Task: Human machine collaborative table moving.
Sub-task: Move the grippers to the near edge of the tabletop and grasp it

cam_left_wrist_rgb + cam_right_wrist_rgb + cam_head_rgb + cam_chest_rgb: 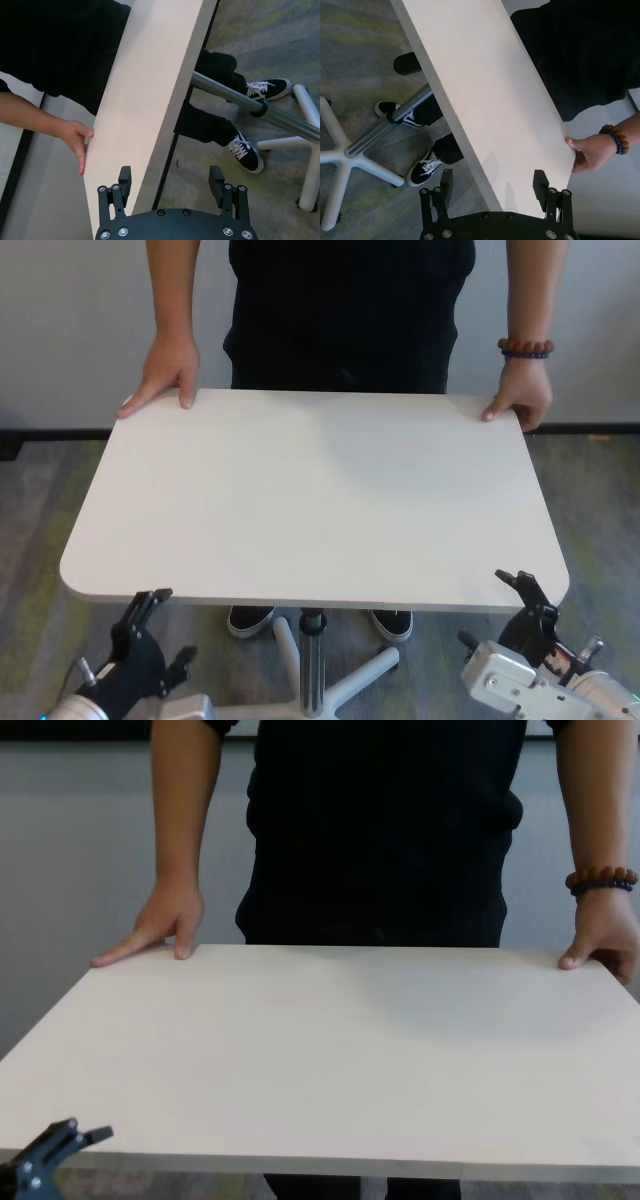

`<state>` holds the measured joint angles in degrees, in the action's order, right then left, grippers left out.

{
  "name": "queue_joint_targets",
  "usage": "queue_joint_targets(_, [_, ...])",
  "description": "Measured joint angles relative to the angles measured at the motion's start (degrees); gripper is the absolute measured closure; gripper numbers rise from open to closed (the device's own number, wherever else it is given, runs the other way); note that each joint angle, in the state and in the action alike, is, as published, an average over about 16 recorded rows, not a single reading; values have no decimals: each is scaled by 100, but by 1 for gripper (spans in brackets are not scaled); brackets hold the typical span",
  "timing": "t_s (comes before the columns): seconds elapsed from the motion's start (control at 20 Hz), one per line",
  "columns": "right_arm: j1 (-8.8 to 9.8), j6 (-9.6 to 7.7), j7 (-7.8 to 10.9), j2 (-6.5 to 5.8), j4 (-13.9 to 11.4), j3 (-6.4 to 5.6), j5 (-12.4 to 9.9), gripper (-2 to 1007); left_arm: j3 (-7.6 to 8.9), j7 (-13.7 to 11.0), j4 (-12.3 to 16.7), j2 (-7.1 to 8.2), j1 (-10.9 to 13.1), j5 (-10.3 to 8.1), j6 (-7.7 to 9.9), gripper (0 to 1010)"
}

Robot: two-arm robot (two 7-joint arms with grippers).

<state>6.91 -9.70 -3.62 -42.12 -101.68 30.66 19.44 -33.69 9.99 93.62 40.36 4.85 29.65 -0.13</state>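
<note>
1. White matte table (320,500) sits between the human (350,310) and the machine; top bare, rounded corners, grey pole (313,660) underneath on a white star base (365,672), grey-green carpet (40,500) below.
2. Human stands at the far edge in a black T-shirt, black-and-white sneakers (248,153) visible under the top.
3. One hand (162,375) rests on the far corner on the robot's left, fingers on the surface. The other hand (522,395), with a bead bracelet (525,347) on the wrist, grips the far corner on the robot's right, thumb on top.
4. Left gripper (143,615) is at the near edge close to the near left corner. Jaws wide open; in the left wrist view the edge of the top runs into the gap, one finger (124,181) over the top face, the other below it. Not clamped; contact cannot be told.
5. Right gripper (522,592) is at the near right corner, jaws fully spread. Right wrist view shows the top between the fingers (540,182), one either side of the slab. Nothing gripped.
6. Chest view shows only the left gripper's tip at the near left edge; right gripper out of that frame.
</note>
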Motion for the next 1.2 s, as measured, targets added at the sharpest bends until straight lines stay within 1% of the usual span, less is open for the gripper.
queue_joint_targets(0.25, [-128,-58,109,111,98,57,163,4,-71,109,-280,-212,-185,381,118,7])
queue_joint_targets(0.45, [-203,-95,171,187,163,106,312,4,-80,229,-465,-353,-294,627,199,7])
queue_joint_targets(0.85, [-296,-174,248,295,269,180,613,4,-21,402,-707,-560,-421,959,360,7])
queue_joint_targets(1.2, [-326,-217,281,374,337,183,799,4,0,418,-925,-739,-523,1200,535,7])
